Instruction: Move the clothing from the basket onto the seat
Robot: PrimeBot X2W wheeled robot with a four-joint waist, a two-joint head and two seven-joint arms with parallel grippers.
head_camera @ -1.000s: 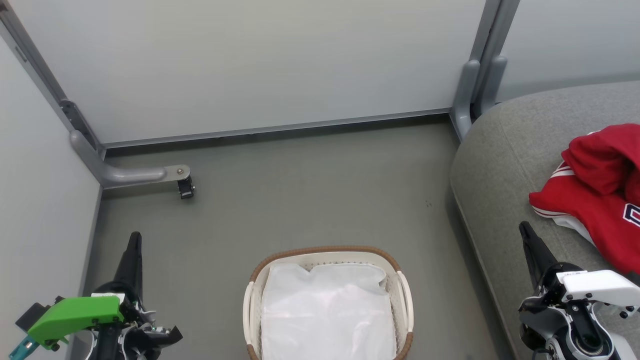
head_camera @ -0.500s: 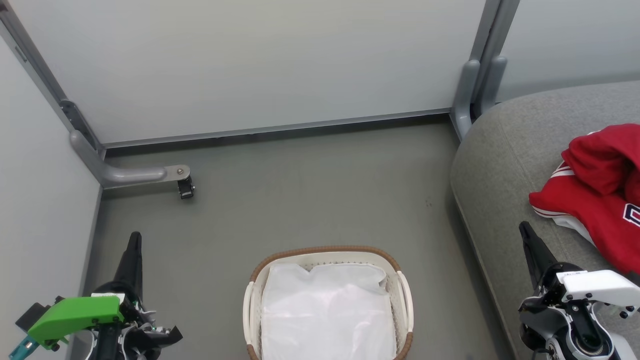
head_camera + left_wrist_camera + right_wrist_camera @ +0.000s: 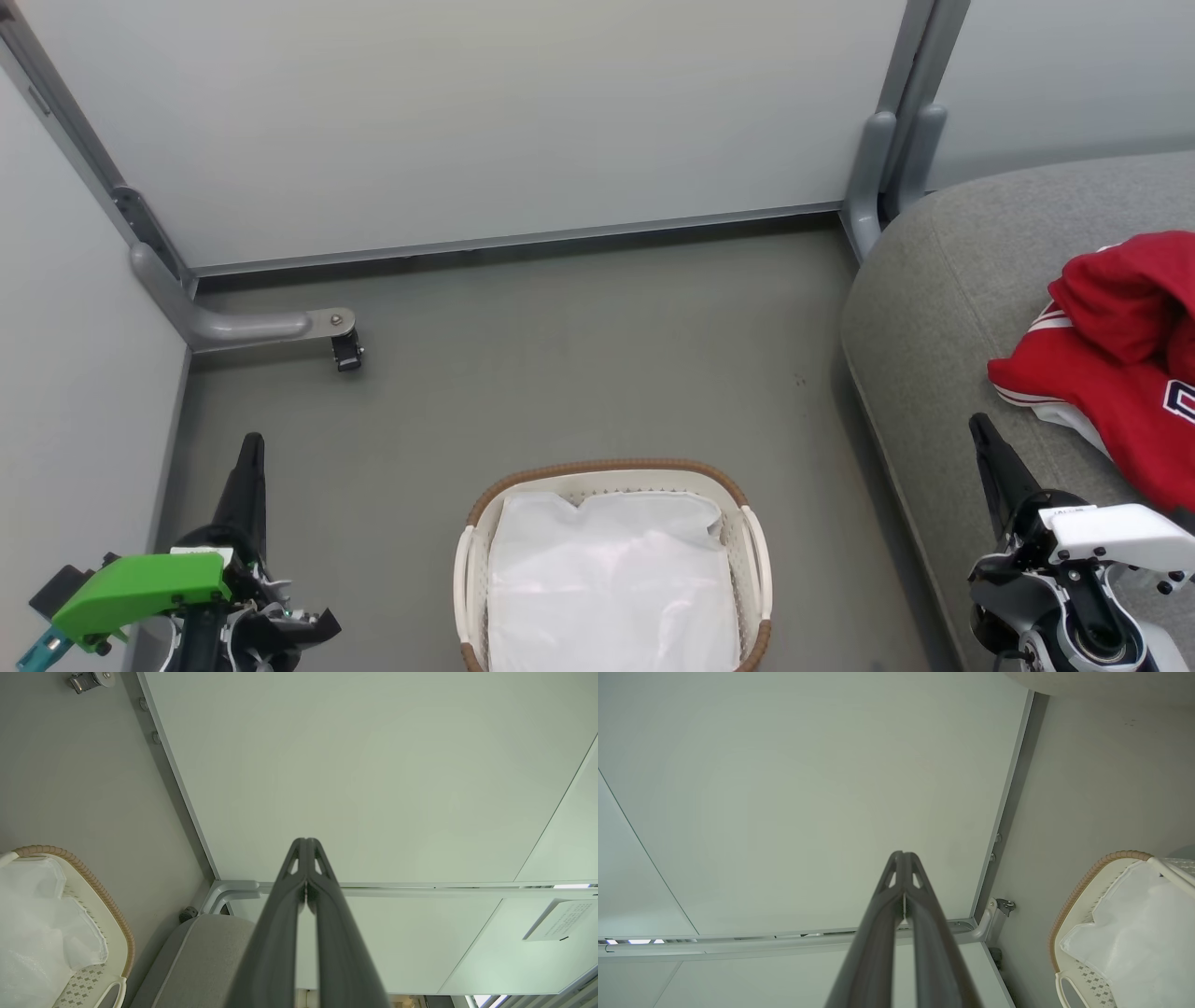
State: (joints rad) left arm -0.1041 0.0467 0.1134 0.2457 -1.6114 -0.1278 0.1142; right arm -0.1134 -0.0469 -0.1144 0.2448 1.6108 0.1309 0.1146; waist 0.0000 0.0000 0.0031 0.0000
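Grey floor (image 3: 579, 373) and pale wall panels (image 3: 467, 121) frame our head view: the basket (image 3: 607, 464) with its white liner (image 3: 607, 579) inside, the clothing (image 3: 1111, 373) lying on the seat (image 3: 943, 280) right of the basket. Our left gripper (image 3: 250, 457) hangs left of the basket, our right gripper (image 3: 985, 439) right of it. Left wrist view: fingertips (image 3: 285, 914) pressed together, empty. Right wrist view: likewise pressed together, empty.

An oval white perforated plastic basket (image 3: 607, 464) with a brown woven rim stands on the grey-green floor (image 3: 579, 355), near a large grey woven-fabric seat (image 3: 943, 308) with rounded edges. Crumpled red clothing (image 3: 1111, 373) with white stripes lies on the seat.
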